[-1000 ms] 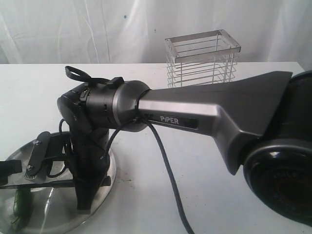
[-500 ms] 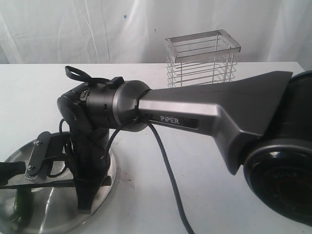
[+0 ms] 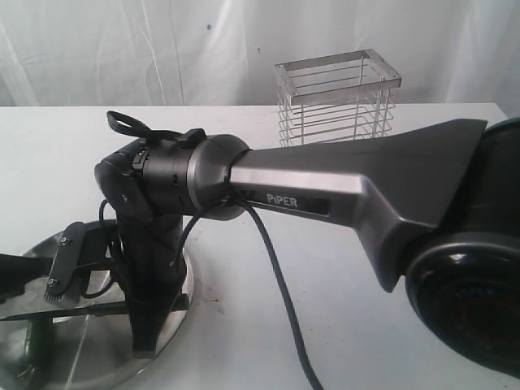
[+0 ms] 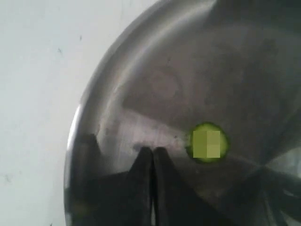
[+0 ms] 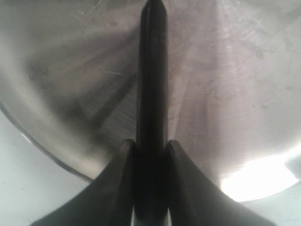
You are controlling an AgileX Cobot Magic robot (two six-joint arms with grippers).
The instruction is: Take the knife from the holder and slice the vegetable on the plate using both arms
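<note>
The steel plate (image 3: 184, 280) lies at the front left of the table. My right gripper (image 3: 148, 341) points down over it and is shut on the knife (image 3: 73, 311), whose dark blade lies level across the plate. In the right wrist view the knife (image 5: 152, 70) runs straight out from between the right gripper's (image 5: 151, 146) jaws over the plate (image 5: 235, 94). The dark green vegetable (image 3: 32, 351) lies under the blade. My left gripper (image 4: 153, 151) is shut and empty above the plate (image 4: 141, 56), next to a round vegetable slice (image 4: 207, 142). In the exterior view the left gripper (image 3: 11, 275) shows at the left edge.
The wire holder (image 3: 337, 97) stands empty at the back of the white table, right of the middle. The right arm's grey link (image 3: 349, 191) and its black cable (image 3: 280, 301) span the middle of the exterior view.
The left gripper has moved slightly in from the left edge and slightly up. The knife blade has sunk a little over the plate.
</note>
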